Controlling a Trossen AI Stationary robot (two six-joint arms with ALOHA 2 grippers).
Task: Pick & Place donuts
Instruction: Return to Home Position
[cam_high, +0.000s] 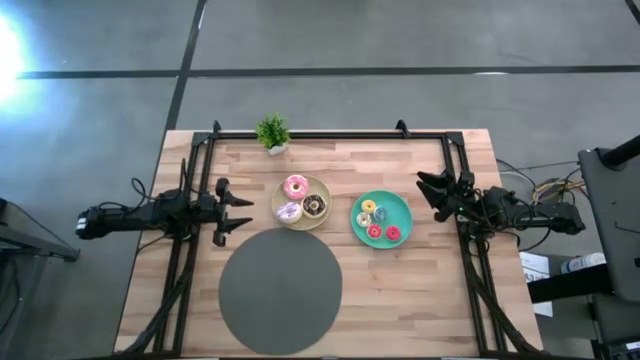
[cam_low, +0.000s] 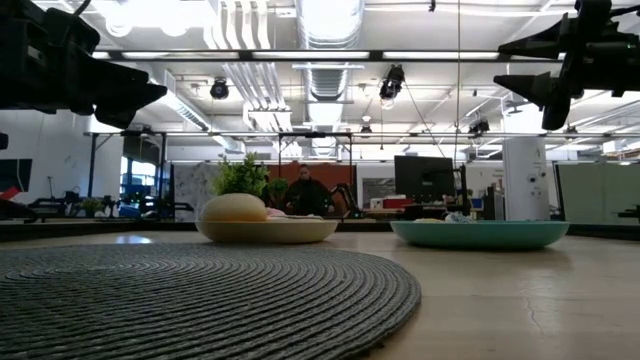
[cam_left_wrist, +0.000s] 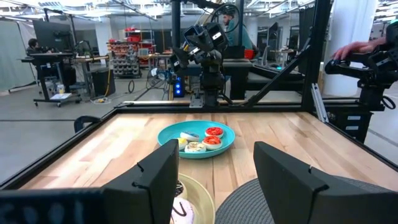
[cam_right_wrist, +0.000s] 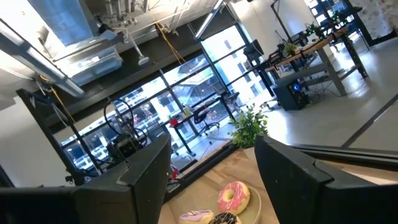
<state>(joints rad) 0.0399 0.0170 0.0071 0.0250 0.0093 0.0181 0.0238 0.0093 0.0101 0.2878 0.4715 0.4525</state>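
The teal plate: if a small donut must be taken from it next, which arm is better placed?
Probably the right. The right gripper hangs open just beside the teal plate with the small donuts; the left gripper, also open, waits on the far side of the beige plate, which lies between.

Three donuts (cam_high: 300, 199) on left plate (cam_high: 320, 187), perhaps five small donuts (cam_high: 378, 221) on right plate (cam_high: 404, 206)

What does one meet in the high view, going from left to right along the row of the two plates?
left gripper → beige plate → teal plate → right gripper
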